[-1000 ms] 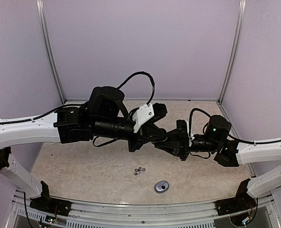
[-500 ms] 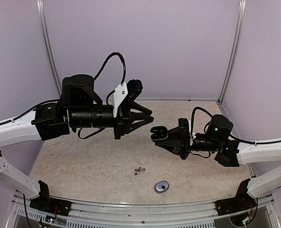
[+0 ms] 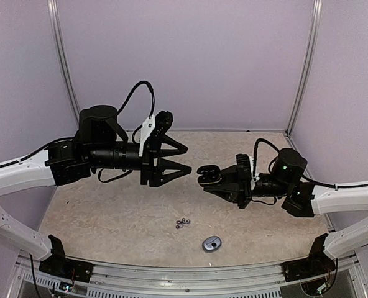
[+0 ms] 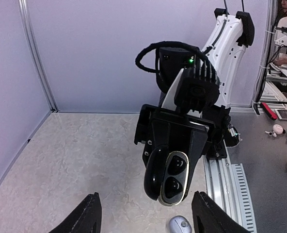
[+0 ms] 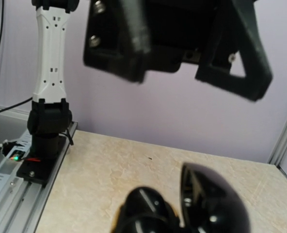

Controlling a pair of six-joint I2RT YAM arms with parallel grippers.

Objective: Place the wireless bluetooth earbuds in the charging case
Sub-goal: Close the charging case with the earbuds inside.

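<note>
Right hand holds open case, earbuds inside

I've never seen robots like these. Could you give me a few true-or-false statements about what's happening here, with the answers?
1. The right jaws hold an open black charging case up off the table. True.
2. The left jaws grip the case too. False: they stand open and empty, apart from it.
3. Tiny things lie loose on the table. True.
4. The grey oval object sits inside the case. False: it lies on the table, near the tiny things.
</note>
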